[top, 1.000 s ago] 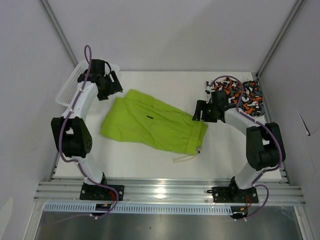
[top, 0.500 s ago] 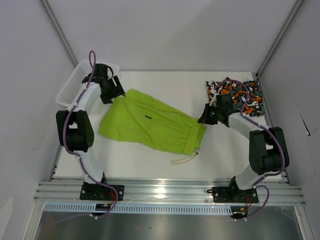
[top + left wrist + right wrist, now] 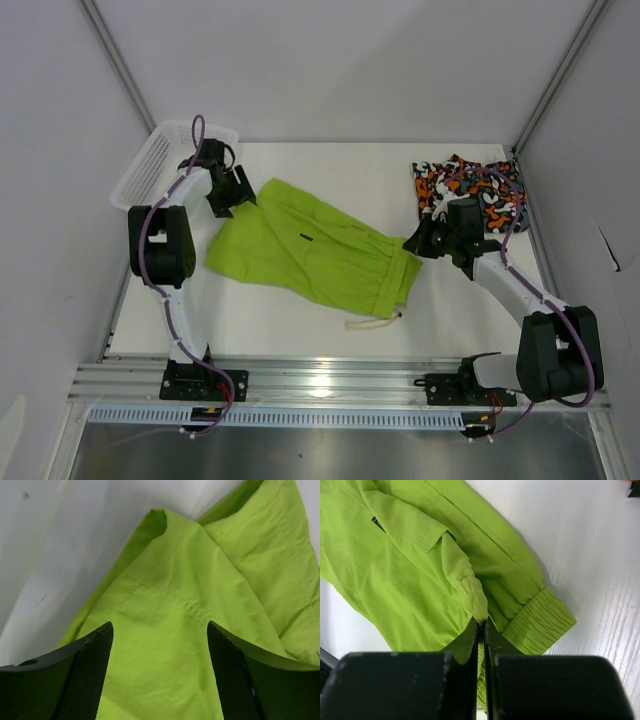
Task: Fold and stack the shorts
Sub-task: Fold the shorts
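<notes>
Right claw pinching waistband fold of green shorts at 3 o'clock, left claw wide over hem at 10, camo shorts in 2 o'clock corner, basket at 10, tabletop showing toward 12 and 6

No lettering, brand or number is legible in any view. A small dark tag sits on the green shorts spread on the desk, but it is too small to read from above or from the right wrist.
</notes>
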You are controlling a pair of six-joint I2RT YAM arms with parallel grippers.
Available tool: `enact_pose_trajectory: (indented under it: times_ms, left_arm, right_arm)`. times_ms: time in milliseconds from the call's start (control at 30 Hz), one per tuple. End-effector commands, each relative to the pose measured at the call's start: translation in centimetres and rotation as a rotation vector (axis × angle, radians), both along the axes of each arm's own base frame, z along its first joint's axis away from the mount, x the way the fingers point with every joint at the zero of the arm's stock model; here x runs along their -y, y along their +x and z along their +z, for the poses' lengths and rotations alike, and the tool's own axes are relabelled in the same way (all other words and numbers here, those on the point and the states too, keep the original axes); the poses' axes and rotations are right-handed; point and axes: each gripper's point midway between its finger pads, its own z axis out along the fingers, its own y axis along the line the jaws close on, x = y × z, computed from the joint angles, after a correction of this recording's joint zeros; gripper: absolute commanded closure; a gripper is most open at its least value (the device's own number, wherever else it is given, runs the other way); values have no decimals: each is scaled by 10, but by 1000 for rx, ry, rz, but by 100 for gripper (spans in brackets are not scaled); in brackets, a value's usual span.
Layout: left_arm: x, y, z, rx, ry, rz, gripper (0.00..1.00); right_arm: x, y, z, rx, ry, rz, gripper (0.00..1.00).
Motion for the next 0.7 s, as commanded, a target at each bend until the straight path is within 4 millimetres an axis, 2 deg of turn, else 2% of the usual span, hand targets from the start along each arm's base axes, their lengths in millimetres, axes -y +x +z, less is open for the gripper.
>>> enact_pose_trajectory:
  times_ms: [0,200,367,400,433,467,533,667]
  left_arm:
    - [1,22,13,67,-21,1,22]
    - [-5,35,5,60,11,14,26]
    - [-13,45,10,101,55,16,29]
    - [-13,46,7,100,54,9,31]
    - [-11,46,3,93,41,-6,37]
    - [-10,51,7,106,43,-17,40]
    - [-9,52,-5,83,42,-27,46]
    - [-7,61,-12,82,42,-53,47]
  right_arm:
    - [9,-4,6,25,-19,-33,100]
    - [14,-11,-1,30,-17,-52,100]
    - [16,-13,-6,21,-22,-56,100]
    - [16,-14,-6,20,-21,-53,100]
    - [16,-15,-8,17,-20,-52,100]
    - [15,-16,-9,15,-18,-50,100]
    - [15,-17,-9,17,-14,-45,100]
    - [13,-17,-8,18,-7,-38,100]
